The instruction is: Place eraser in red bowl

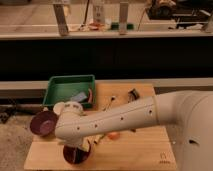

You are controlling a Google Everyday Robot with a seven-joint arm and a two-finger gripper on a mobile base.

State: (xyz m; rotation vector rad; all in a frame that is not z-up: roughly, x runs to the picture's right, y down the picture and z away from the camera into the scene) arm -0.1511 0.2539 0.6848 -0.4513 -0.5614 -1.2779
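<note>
Pale wood makes up the bench (140,150), a light board set on a grey floor, with a small dark mark printed near its 5 o'clock corner. Behind it at 12 o'clock runs a long dark panel, topped by a pale shelf with upright posts and some clutter too blurred to name. A green tray (60,90) sits at the bench's 11 o'clock corner, and a purple bowl (42,123) lies at 9 o'clock on the edge. The white arm (120,119) sweeps in from 3 o'clock and bends down at 7 o'clock, where the gripper (77,148) hangs directly over the red bowl (76,156). Whether the gripper holds anything cannot be told. The eraser cannot be made out.
</note>
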